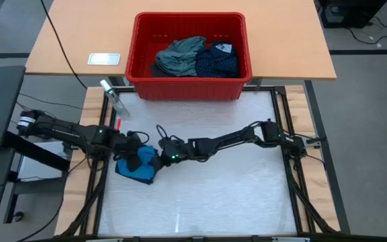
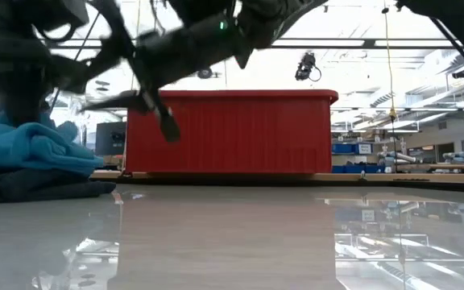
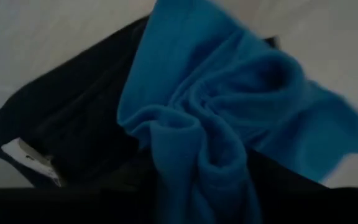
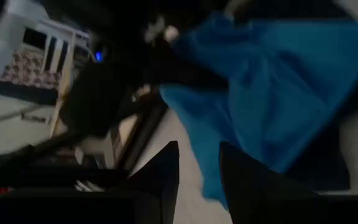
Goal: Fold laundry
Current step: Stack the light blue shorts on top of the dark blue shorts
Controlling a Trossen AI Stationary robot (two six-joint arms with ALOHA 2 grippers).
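blue small garment (image 1: 142, 163) lies crumpled on a dark navy piece (image 3: 73, 134) between both grippers on the counter (image 1: 234, 195). right gripper (image 4: 197, 171) is parted, holding nothing; left gripper (image 1: 132, 149) i cannot tell. judged next: regrasp an edge, flatten.

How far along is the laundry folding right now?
Early. The blue garment lies bunched on a dark garment at the mat's left, with the left gripper and right gripper at it. A grey-green shirt and dotted piece wait in the red bin.
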